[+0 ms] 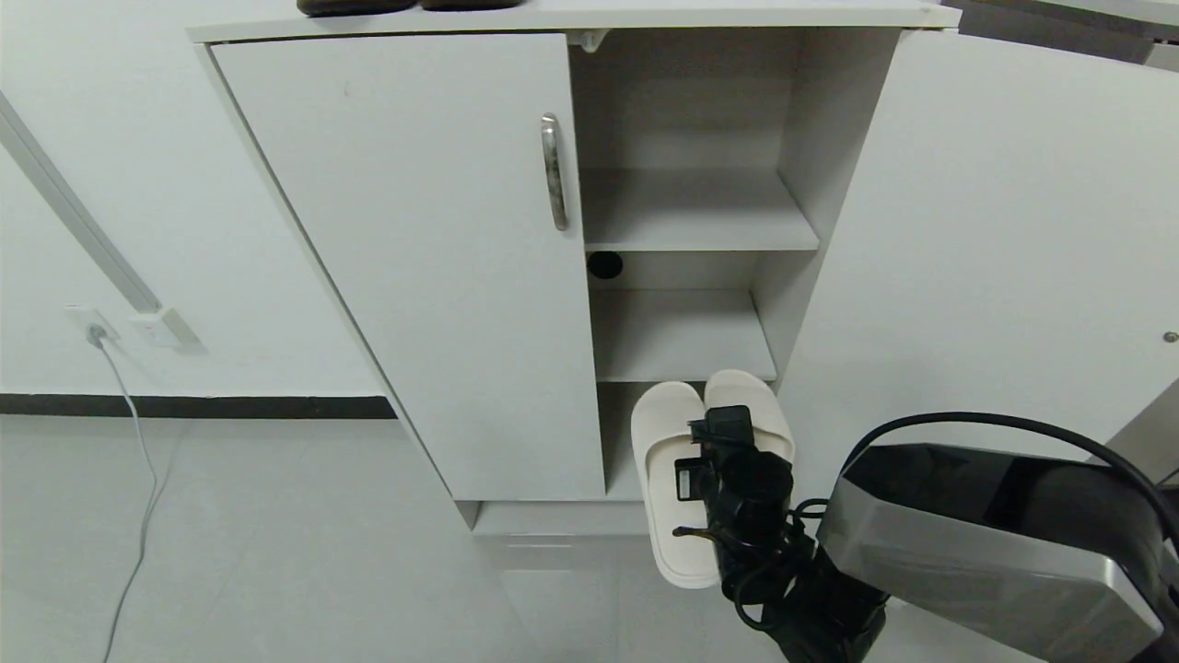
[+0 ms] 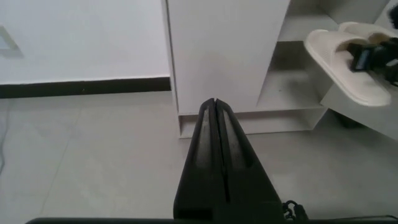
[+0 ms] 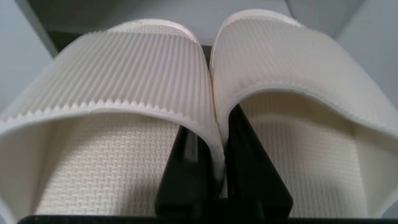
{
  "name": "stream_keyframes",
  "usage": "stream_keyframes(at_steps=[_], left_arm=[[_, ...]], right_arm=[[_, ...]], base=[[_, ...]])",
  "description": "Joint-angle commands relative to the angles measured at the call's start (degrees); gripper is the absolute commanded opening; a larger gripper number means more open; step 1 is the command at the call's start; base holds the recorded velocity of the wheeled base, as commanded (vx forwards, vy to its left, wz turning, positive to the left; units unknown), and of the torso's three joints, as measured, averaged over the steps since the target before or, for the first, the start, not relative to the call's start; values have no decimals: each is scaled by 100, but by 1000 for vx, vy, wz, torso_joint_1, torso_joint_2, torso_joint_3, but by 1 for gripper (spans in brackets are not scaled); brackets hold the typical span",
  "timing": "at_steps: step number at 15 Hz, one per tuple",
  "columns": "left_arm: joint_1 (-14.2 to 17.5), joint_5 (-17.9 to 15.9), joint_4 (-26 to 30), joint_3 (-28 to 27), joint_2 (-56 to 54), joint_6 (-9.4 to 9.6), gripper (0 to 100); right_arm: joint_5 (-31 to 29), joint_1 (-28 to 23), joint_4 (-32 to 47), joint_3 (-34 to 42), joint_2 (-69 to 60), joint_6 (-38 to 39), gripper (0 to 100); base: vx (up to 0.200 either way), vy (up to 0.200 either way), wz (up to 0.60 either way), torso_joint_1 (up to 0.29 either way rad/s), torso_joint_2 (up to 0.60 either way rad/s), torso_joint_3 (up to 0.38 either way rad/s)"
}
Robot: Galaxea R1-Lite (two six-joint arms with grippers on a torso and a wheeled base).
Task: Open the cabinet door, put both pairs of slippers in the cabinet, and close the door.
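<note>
A pair of white slippers [image 1: 665,479] hangs side by side in front of the cabinet's [image 1: 414,276] bottom compartment, toes toward the opening. My right gripper [image 1: 714,442] is shut on the slippers' two inner edges, its black fingers [image 3: 249,180] pinching them together under the ribbed straps [image 3: 143,68]. A second, dark pair of slippers [image 1: 405,5] lies on the cabinet top. The right cabinet door [image 1: 995,249] stands wide open. My left gripper [image 2: 214,124] is shut on nothing, low over the floor in front of the cabinet's left door, and from there the white slippers [image 2: 339,62] show ahead.
The left door [image 1: 414,276] with its metal handle [image 1: 553,170] is closed. Two bare shelves [image 1: 691,216] sit above the bottom compartment. A wall socket and cable [image 1: 92,327] are at the far left, with open tiled floor [image 1: 276,552] between.
</note>
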State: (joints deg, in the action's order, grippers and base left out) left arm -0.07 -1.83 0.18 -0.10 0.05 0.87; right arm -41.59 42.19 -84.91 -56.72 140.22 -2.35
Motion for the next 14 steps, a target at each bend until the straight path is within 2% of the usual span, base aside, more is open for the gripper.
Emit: stream_keyframes(at_steps=[1, 7, 14], left_arm=[[-1, -2, -1, 1, 4, 1, 0], [-1, -2, -1, 1, 4, 1, 0], [-1, -2, -1, 1, 13, 1, 0]], right_arm=[[-7, -53, 132, -252, 32, 7, 0], [73, -88, 554, -577, 138, 165, 0], [134, -150, 537, -629, 173, 200, 0]], base=[[0, 0, 0, 0, 0, 0], [0, 0, 0, 0, 0, 0], [0, 0, 0, 0, 0, 0]])
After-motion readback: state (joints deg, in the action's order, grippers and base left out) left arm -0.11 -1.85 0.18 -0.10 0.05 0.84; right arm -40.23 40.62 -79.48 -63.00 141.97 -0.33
